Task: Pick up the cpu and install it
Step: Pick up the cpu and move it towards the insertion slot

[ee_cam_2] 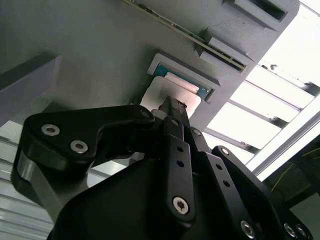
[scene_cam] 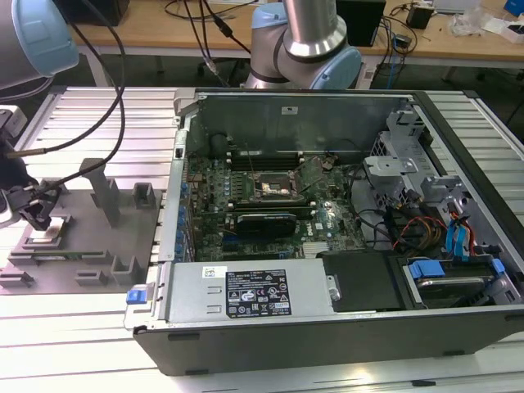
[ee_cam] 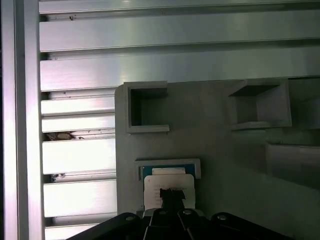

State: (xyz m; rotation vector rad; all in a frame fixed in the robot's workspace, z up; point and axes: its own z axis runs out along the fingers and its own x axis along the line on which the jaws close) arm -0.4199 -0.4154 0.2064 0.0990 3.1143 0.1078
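My gripper [scene_cam: 37,214] hangs over the grey fixture plate [scene_cam: 90,246] at the exterior view's left, outside the open computer case [scene_cam: 327,246]. In both wrist views its black fingers [ee_cam_2: 175,150] come together in one dark tip on the cpu [ee_cam_2: 160,94], a pale silver square. The cpu [ee_cam: 167,186] lies in a grey pocket [ee_cam: 167,169] on the plate, the teal edge of its own board showing. Inside the case, the motherboard's socket [scene_cam: 270,190] stands with its frame open.
Raised grey blocks [scene_cam: 105,192] and square recesses [ee_cam: 146,107] stand on the fixture plate around the pocket. Ribbed aluminium table slats [ee_cam: 150,60] run beside it. Cables [scene_cam: 98,74] hang from the arm above the plate. The case holds drive cages [scene_cam: 409,164] and a power supply [scene_cam: 246,295].
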